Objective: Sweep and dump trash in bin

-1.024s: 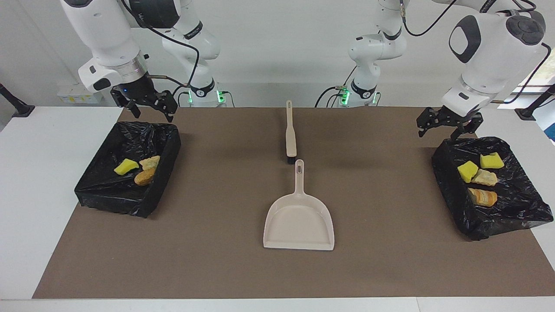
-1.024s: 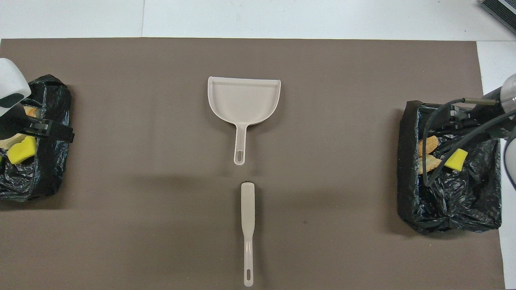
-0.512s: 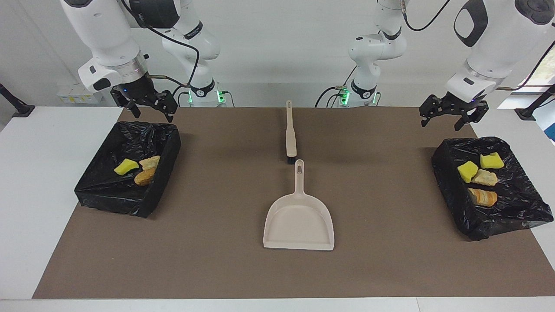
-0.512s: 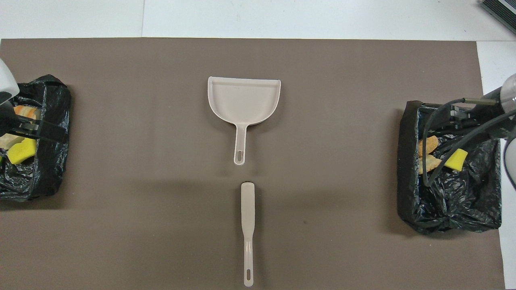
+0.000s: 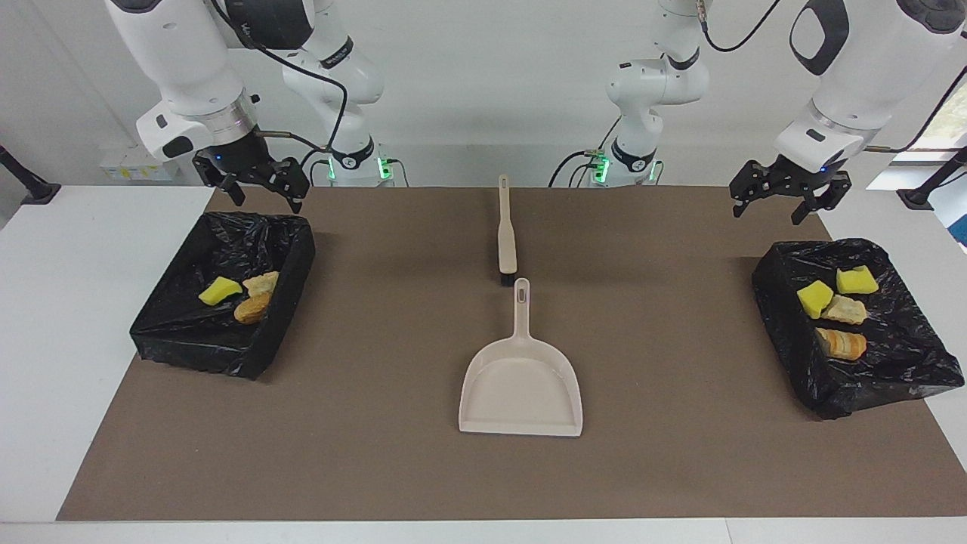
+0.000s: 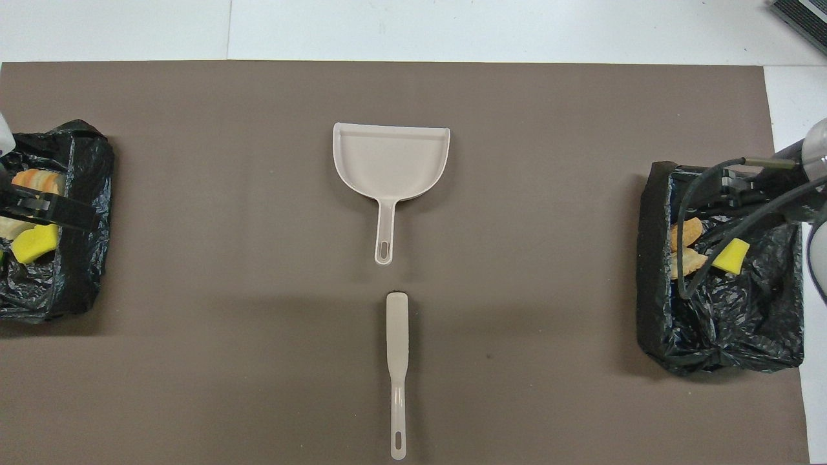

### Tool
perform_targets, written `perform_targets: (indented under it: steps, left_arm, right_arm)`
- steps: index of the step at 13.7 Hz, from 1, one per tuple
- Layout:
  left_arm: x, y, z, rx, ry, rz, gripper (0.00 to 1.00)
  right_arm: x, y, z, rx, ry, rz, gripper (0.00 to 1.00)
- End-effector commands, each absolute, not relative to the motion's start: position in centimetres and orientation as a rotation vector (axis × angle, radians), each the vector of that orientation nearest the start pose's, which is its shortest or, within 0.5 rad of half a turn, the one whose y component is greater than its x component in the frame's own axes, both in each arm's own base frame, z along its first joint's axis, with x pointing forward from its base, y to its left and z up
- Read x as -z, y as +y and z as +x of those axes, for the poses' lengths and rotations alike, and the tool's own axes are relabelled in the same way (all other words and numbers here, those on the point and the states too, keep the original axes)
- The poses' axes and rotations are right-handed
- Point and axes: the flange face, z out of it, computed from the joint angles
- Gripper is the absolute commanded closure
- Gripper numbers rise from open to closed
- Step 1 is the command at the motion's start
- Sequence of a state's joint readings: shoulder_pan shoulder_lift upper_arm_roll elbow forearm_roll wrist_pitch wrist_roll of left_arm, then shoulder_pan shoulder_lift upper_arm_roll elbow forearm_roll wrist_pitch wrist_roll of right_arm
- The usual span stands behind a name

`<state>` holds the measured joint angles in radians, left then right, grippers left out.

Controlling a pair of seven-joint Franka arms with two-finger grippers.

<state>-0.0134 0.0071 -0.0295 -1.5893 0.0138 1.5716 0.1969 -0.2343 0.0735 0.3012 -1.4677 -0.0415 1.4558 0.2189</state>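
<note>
Facing view: all trash lies in two black-lined bins, three lumps [image 5: 240,295] at 9 o'clock, four [image 5: 835,306] at 3. The left claw [image 5: 782,202] and right claw [image 5: 255,185] hang open and empty over the bins' robot-side rims. Overhead view: the dustpan [image 6: 389,161] at 12 and the brush [image 6: 397,361] at 6 lie mid-tabletop [image 6: 549,194], untouched; the job looks finished, and the claws probably only need retracting.

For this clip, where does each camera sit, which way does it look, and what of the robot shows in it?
Facing view: high across the table, looking at the robots; both arms and bases show, left gripper and right gripper each up by a bin.
Overhead view: high above the robots' end, looking steeply down; only gripper parts show at the edges.
Shared: dustpan, brush, both black-lined bins with trash.
</note>
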Motion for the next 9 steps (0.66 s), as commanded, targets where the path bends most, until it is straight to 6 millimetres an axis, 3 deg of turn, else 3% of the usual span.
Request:
perform_targets:
  steps: [1, 9]
  left_arm:
    - [-61.67, -2.07, 55.44, -0.021, 0.378, -3.123, 0.00]
    - [-61.42, -2.30, 55.44, -0.005, 0.373, -3.152, 0.00]
  right_arm:
    - [-62.28, 2.38, 56.09, -0.141, 0.208, -3.161, 0.00]
    - [-62.28, 2.38, 56.09, -0.141, 0.208, -3.161, 0.00]
